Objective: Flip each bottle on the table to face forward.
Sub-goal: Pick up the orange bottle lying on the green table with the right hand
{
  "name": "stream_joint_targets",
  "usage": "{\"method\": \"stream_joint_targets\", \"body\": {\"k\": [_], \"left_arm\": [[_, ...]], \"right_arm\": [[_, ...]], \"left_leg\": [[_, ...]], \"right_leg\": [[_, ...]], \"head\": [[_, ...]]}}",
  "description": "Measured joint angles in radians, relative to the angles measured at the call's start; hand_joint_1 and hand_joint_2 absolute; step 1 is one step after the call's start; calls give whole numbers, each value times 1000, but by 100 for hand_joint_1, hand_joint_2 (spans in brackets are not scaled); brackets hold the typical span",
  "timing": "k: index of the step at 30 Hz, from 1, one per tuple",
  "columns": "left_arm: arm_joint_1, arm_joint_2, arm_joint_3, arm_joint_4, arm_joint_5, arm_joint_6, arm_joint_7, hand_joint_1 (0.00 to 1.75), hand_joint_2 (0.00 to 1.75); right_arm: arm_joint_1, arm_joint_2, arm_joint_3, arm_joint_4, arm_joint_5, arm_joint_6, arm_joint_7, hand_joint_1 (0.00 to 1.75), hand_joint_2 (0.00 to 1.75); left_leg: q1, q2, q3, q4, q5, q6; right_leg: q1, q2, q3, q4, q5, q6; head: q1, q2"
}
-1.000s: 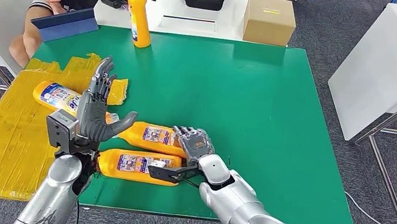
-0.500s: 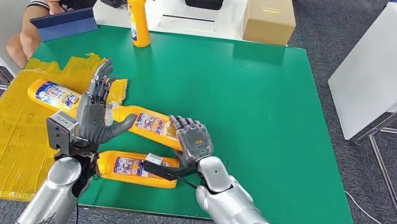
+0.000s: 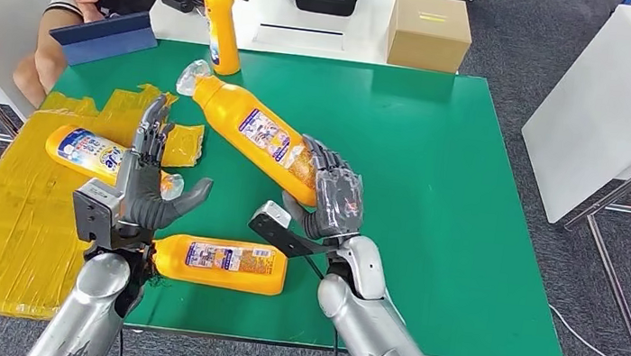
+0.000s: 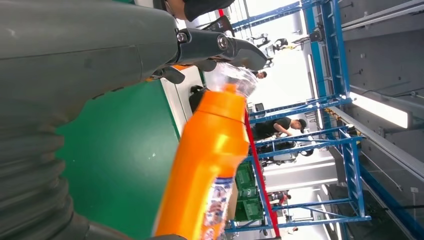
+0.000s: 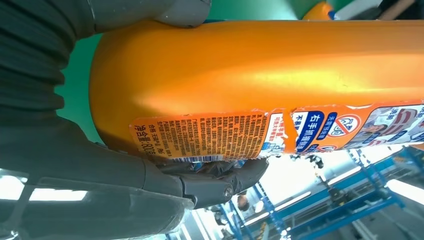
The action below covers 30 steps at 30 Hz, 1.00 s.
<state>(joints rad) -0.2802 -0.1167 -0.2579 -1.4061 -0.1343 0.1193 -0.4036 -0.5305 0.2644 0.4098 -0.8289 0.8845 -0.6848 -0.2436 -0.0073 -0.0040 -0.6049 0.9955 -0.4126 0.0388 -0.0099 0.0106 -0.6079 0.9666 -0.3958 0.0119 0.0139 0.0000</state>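
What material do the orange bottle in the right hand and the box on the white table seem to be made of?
The lifted bottle, gripped by the right hand, looks like glossy orange plastic: smooth highlights on it, with a torn paper-like label. The brown box looks like matte cardboard, with a yellow strip on its top.

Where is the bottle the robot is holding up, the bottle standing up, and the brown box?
held bottle (image 3: 256,130), head view, on its label.
standing bottle (image 3: 221,26), head view, on its orange body.
brown box (image 3: 428,30), head view, on its top face.
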Motion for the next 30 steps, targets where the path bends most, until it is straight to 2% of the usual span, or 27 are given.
{"method": "stream_joint_targets", "body": {"k": [4,7,11,16,27,30], "left_arm": [[1,0,0,0,0,8,-1,0,175],[9,-2,4,0,28,-2,-1,0,175],[19,-11,13,0,117,-67,14,0,175],[11,-24,23,13,278,-186,106,0,175],[-16,-41,34,48,335,-217,140,0,175],[-22,-46,41,56,393,-241,177,0,175]], "right_arm": [[10,2,-25,-19,4,0,-10,175,175],[17,12,-60,-24,10,0,-53,175,175],[29,33,-123,-31,6,0,-123,175,175],[34,59,-190,-32,14,0,-174,175,175],[34,78,-239,-32,12,0,-186,175,175],[35,79,-244,-34,10,0,-200,175,175]], "left_leg": [[0,0,0,0,0,0],[0,0,0,0,0,0],[1,0,0,0,0,0],[0,0,0,0,0,0],[0,0,0,0,0,0],[0,0,0,0,0,0]], "right_leg": [[0,0,0,0,0,0],[0,0,0,0,0,0],[0,0,-1,0,0,0],[0,0,-1,0,0,0],[0,0,-1,0,0,0],[0,0,-1,0,0,0]], "head": [[0,0],[0,0],[0,0],[0,0],[0,0],[0,0]]}}
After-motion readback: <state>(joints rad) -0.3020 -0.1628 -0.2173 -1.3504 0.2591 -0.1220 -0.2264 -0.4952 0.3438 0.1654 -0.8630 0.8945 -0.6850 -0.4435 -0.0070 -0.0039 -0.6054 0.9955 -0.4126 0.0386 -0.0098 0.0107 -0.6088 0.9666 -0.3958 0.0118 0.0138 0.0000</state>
